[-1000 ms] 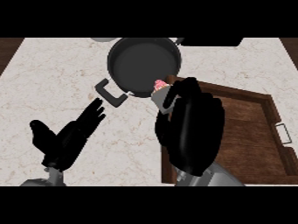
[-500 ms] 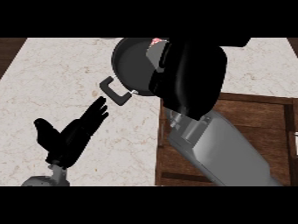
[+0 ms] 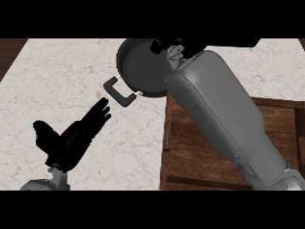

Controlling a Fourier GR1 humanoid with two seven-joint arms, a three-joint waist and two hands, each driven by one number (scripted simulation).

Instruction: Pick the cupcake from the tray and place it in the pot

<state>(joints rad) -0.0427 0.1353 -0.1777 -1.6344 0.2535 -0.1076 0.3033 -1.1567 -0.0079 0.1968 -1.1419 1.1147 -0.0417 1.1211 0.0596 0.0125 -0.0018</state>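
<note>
Marble counter [image 3: 62, 76] below, the right hand [image 3: 173, 47] has swung over the pot [image 3: 141, 67] (fingers seemingly clutching the cupcake [image 3: 175, 53]), release next.

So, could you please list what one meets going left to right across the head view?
Open black left robot hand → dark round metal pot's side handle → dark round metal pot → brown wooden tray.

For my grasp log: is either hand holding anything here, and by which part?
The right hand, over the pot, likely holds the cupcake; the fingers and the gripped part are out of view. The left hand rests open, holding nothing.
</note>
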